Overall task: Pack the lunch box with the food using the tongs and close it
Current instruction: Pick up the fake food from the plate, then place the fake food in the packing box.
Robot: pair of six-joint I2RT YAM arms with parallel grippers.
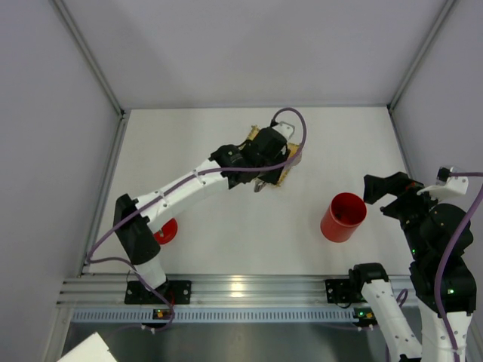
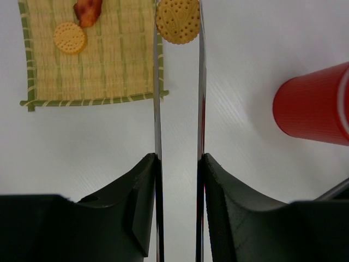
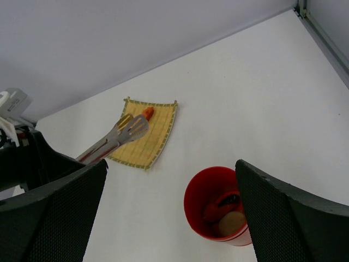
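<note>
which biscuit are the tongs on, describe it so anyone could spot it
Start at the yellow woven mat at the far middle of the table. At its edge toward the red lunch box, the tongs reach out to a round, pale yellow dotted biscuit. Unlike the other biscuit, lying flat on the mat by a red strip, this one sits between the tong tips.

Lid (image 1: 169, 233) half behind left arm (image 1: 181, 188) (top view)

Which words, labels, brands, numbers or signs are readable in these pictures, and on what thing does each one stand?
None is readable in any view. The lunch box, the tongs, the mat and the biscuit carry no writing; the biscuit has only a pattern of small holes.
</note>
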